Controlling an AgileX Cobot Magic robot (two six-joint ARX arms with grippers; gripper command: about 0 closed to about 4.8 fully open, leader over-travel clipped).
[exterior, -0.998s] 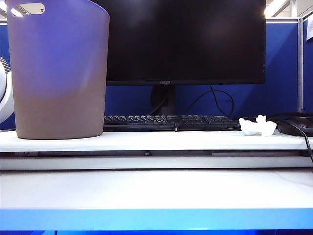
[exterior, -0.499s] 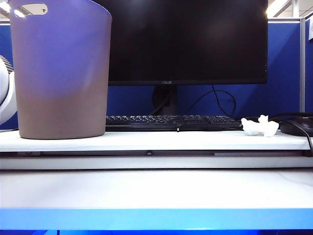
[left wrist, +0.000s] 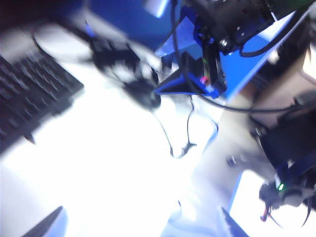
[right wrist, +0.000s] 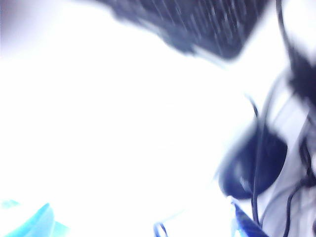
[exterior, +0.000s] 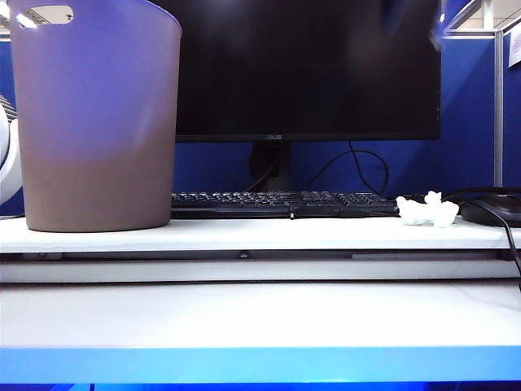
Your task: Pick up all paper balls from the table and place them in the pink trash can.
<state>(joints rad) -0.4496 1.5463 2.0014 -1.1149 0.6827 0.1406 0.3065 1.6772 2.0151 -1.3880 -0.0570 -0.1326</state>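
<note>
Exterior view: pink trash can (exterior: 96, 114) stands upright at the left on the white bench (exterior: 260, 314); one white paper ball (exterior: 427, 212) lies far right, well apart from the can, just beside the keyboard (exterior: 285, 204); black monitor (exterior: 305, 69) behind; no arm clearly seen.

Left wrist view: blurred; left gripper (left wrist: 140, 224) hangs above the bright bench, its jaws spread wide with nothing between them; keyboard at one edge, dark mouse (left wrist: 142, 94) and thin cables (left wrist: 165, 136) beyond.

Right wrist view: heavily blurred; right gripper (right wrist: 143, 219) over the bench, jaws wide apart and empty; keyboard and mouse (right wrist: 253, 165) with cables close by; no paper ball here.
</note>
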